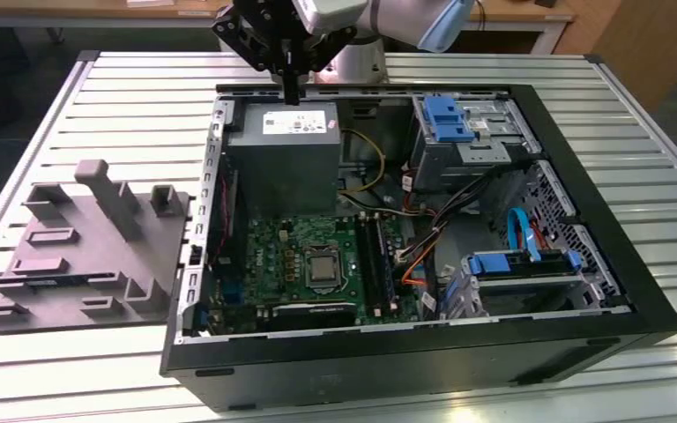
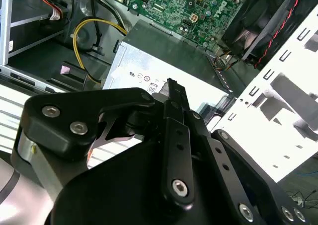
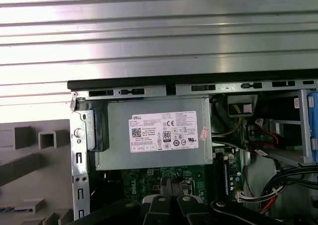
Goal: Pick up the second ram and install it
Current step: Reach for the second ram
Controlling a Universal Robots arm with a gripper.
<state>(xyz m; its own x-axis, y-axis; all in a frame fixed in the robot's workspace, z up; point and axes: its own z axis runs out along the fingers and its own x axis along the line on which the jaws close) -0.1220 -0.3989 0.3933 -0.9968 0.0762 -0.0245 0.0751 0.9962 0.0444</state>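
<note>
Black gripper (image 1: pixel 293 92): top centre of the exterior view, over the power supply (image 1: pixel 282 150) in the case (image 1: pixel 598 291). I read its fingers as pressed together, holding nothing. Thin bluish strip on the grey fixture (image 1: pixel 103 211), lower left: seemingly the second ram (image 1: pixel 59 280); I cannot be certain.

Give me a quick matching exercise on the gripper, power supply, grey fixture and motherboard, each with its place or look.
Things:
1. gripper
2. power supply
3. fixture
4. motherboard

Descriptions:
A. green board inside the case
B. on the table, at the exterior view's left of the case
C. hangs over the power supply's end of the case
D. grey box with a white label

Pairs: 1-C, 2-D, 3-B, 4-A
</note>
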